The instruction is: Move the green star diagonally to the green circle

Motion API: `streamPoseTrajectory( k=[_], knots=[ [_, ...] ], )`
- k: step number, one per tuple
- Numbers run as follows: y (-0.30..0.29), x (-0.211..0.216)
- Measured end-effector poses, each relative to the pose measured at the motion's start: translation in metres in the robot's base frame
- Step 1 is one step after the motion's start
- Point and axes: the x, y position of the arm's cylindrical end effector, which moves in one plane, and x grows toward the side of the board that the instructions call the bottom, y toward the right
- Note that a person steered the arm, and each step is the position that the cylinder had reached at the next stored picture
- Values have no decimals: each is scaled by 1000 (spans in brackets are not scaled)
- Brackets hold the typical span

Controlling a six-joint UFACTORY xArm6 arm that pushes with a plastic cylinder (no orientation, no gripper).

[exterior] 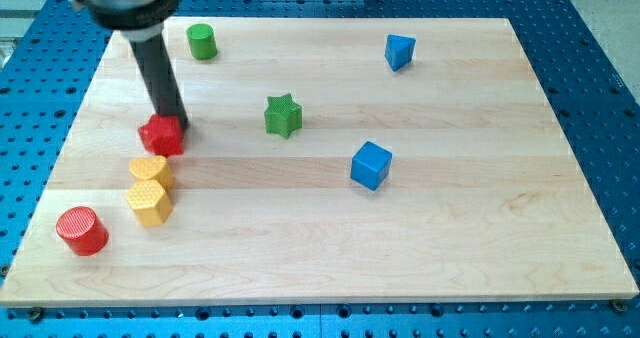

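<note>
Green star is the block to be moved, and it is lying a little left of the board's middle, toward the top edge, well apart from the other blocks. Going from the left edge: a red cylinder is standing near the bottom left corner. A yellow heart and a yellow hexagon are touching each other just to its right and higher. Above them a red block, its shape unclear, is sitting, and my tip is resting against its upper right side. This arm is carrying no jaws, only the rod, so nothing is open or closed.

The green circle is standing near the top edge, left of the middle. A blue cube and a blue triangle are lying on the right half.

I judge that the approach step is only beginning: my tip is not touching the star. The circle is up and left of the star, so the next move is asking my tip to go around to the star's lower right side, without disturbing the red block.
</note>
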Motion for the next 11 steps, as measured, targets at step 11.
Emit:
streamPoseTrajectory(
  k=[11],
  knots=[
    [154, -77]
  ],
)
